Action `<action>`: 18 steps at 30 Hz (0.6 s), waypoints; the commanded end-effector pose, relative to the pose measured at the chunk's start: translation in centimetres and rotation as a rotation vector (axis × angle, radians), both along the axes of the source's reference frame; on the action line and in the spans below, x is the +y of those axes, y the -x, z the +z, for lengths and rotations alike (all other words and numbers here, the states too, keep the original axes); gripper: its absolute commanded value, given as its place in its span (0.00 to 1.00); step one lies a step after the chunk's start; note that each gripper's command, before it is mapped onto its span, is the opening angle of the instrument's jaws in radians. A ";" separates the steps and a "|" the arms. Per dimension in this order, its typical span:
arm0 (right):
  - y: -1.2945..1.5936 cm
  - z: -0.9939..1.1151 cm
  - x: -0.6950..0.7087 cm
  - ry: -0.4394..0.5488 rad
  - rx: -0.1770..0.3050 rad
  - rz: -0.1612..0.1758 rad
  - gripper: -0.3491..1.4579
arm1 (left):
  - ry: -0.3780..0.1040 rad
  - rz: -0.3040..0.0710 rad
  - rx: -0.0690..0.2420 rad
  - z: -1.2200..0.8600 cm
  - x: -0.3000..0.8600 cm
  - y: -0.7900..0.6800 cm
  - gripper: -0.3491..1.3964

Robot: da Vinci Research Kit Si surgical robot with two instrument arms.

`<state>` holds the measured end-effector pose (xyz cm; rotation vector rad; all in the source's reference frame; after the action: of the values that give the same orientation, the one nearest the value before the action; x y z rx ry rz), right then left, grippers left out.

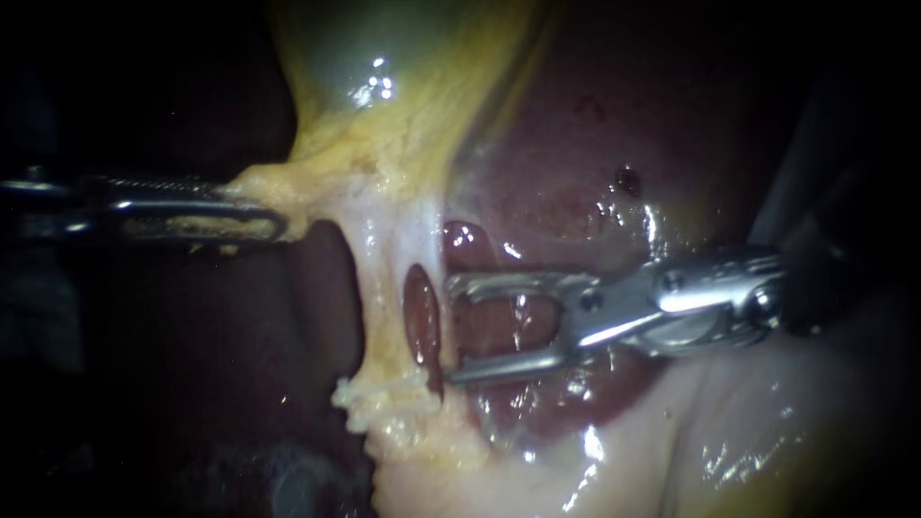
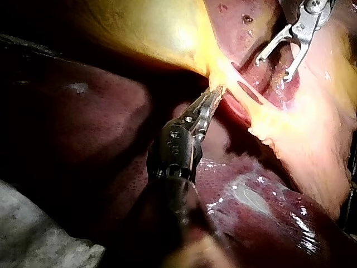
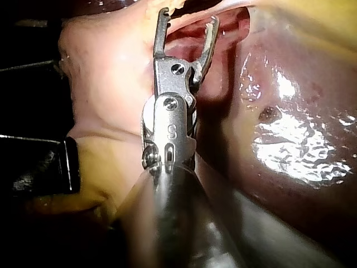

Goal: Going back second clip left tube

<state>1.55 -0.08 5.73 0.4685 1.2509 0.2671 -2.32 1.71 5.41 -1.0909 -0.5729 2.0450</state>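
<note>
The right instrument (image 1: 451,329) had its two jaws spread wide, and nothing lay gripped between them. Dark red liver (image 1: 576,173) showed through the gap. Its jaw tips stood just to the right of the stretched tissue; whether they touched it could not be told.

The left instrument (image 1: 278,225) was clenched on a fold of yellow tissue (image 1: 317,187) at the lower edge of the gallbladder (image 1: 384,67). Its jaws lay close together with the tissue pinched between them from both sides, and the tissue was drawn out toward the left. The left wrist view showed the same hold, with the jaw tips buried in the yellow edge.

There were two instruments in all, each with two jaws. Two tubes ran down from the gallbladder side by side, parted by one oval window (image 1: 420,317) through which red liver showed.

The left tube (image 1: 372,288) was the paler, broader one and lay on the far side of that window from the right instrument's open jaws, apart from them. It ran below and to the right of the left instrument's tips. The second tube (image 1: 441,317) was thinner and lay right beside the open jaws' tips.
</note>
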 end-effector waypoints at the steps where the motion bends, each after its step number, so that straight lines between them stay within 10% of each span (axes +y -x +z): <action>1: 0.06 -0.02 0.03 0.006 -0.012 -0.010 0.47 | 0.000 0.000 0.000 0.00 0.00 0.00 0.00; 18: 0.35 -0.07 0.11 0.051 -0.050 -0.061 0.47 | 0.000 0.000 0.000 0.02 0.01 0.01 0.00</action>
<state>1.19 0.03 5.66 0.4552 1.1885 0.1908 -2.33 1.71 5.43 -1.0914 -0.5727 2.0454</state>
